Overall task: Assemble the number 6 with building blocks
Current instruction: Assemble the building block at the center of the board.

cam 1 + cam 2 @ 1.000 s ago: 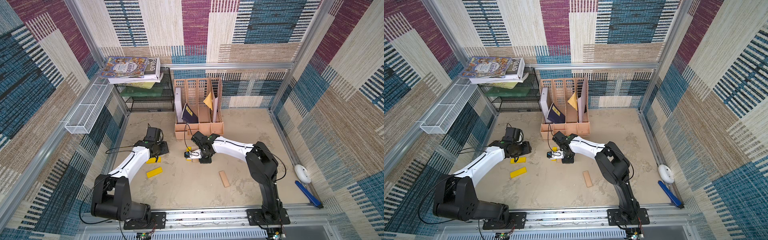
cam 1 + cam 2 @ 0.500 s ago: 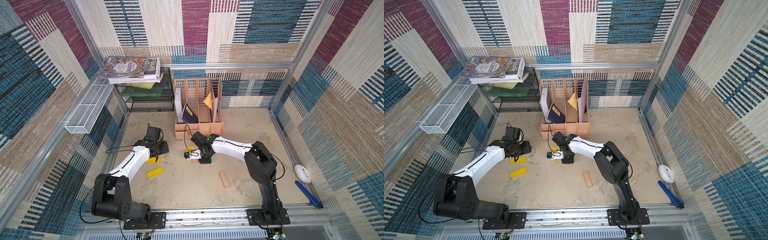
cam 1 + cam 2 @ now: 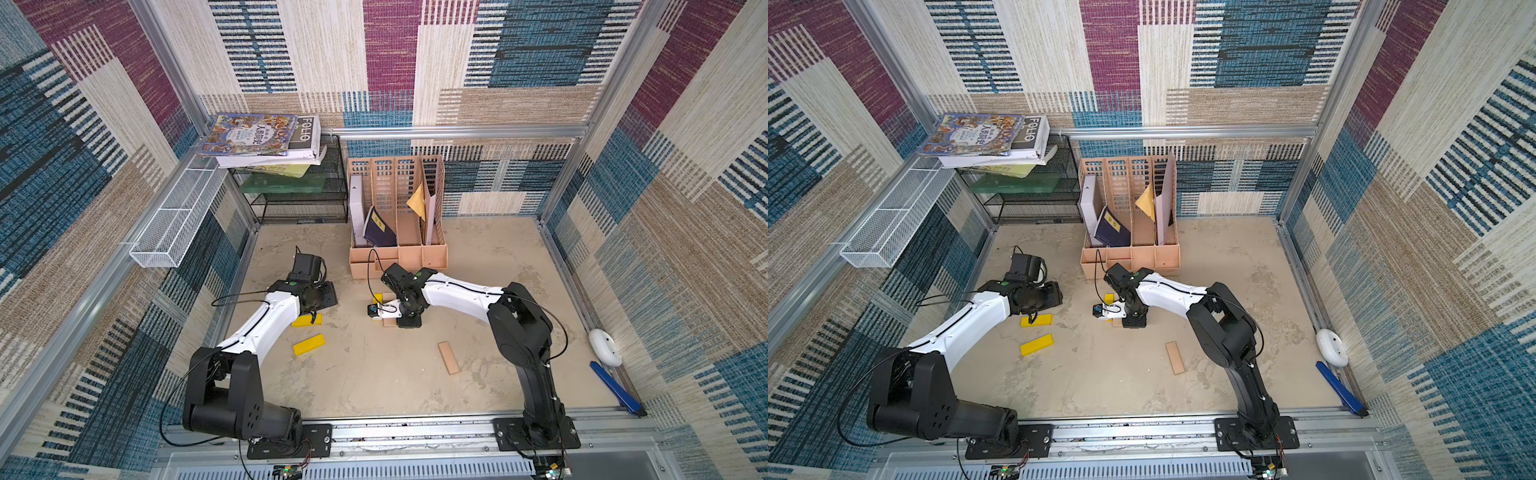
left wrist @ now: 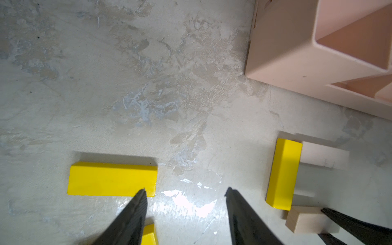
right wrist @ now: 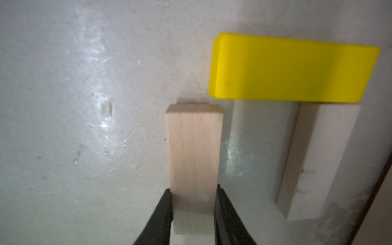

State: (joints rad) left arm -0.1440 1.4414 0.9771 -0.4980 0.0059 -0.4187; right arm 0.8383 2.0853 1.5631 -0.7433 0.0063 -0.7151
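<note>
In the right wrist view my right gripper point(image 5: 194, 188) is part open around one end of a pale wood block point(image 5: 194, 148) lying on the floor. Its far end sits near a corner of a yellow block point(image 5: 292, 70), and a second pale block point(image 5: 314, 161) lies against that yellow block further along. Both top views show this group point(image 3: 377, 298) point(image 3: 1109, 299) in front of the organizer. My left gripper point(image 4: 185, 192) is open over bare floor beside a yellow block point(image 4: 112, 179) point(image 3: 306, 320). Another yellow block point(image 3: 308, 344) and a loose pale block point(image 3: 448, 358) lie nearer the front.
A peach file organizer point(image 3: 399, 232) stands just behind the block group. A black wire rack point(image 3: 299, 203) with books and a white wire basket point(image 3: 174, 224) are at the back left. A white round object point(image 3: 604, 347) and a blue tool point(image 3: 615, 388) lie by the right wall.
</note>
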